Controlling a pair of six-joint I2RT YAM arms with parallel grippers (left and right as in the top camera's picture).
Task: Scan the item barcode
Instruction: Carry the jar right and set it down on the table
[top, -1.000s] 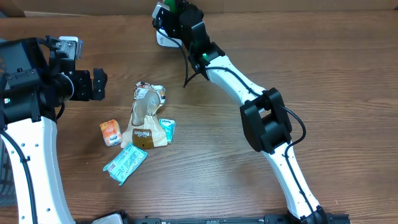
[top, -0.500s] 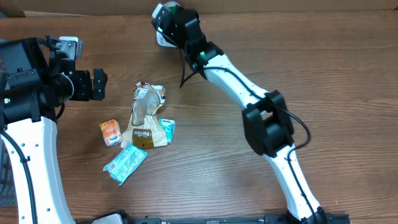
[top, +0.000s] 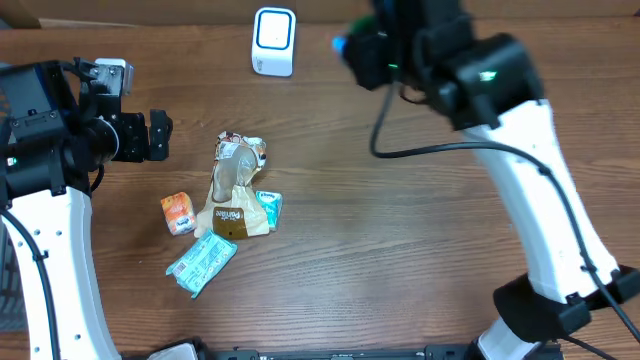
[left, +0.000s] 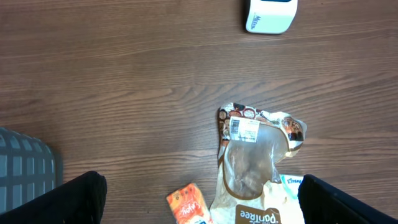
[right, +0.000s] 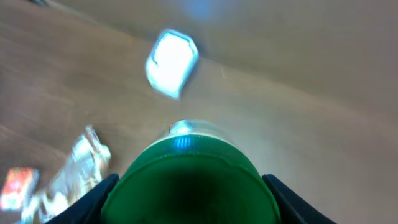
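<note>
My right gripper is shut on a round green item that fills the lower part of the blurred right wrist view. The white barcode scanner lies ahead of it on the table. From overhead the scanner stands at the far edge, and the right gripper hangs to its right, hiding most of the item. My left gripper is open at the left. Its fingers frame the packets in the left wrist view, with nothing held.
A pile of packets lies left of centre: a brown and white bag, an orange packet and two teal packets. A grey basket shows at the left edge of the left wrist view.
The right arm has swung to the right, away from the scanner, carrying the green item; the scanner is now uncovered. The left arm has not moved.
</note>
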